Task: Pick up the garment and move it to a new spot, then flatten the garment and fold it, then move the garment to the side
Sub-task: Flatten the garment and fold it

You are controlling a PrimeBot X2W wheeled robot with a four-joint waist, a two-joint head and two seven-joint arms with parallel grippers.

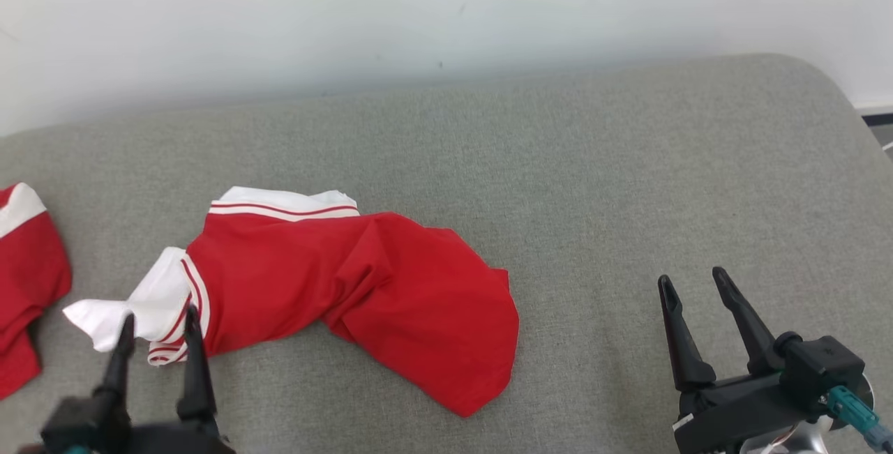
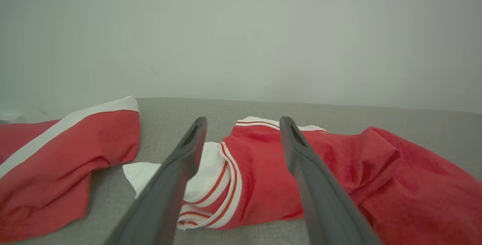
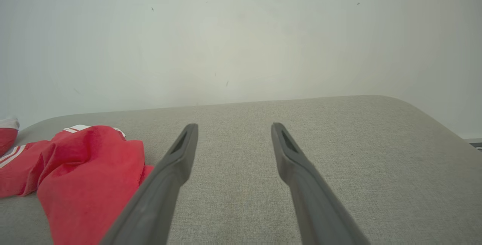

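Shows crumpled red garment (image 1: 363, 286) left of centre, left end effector (image 1: 159, 314) spread at its white trim, seemingly for pickup, right end effector (image 1: 691, 276) spread, idle at lower right.

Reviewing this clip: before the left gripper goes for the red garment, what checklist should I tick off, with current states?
1. Left gripper open: ok.
2. Right gripper open, holding nothing: ok.
3. Left gripper lined up on the garment at its white sleeve end: ok.
4. Contact with the cloth: not yet.
5. Garment flat: not ok, crumpled.
6. Second red garment lies apart at the left: ok.
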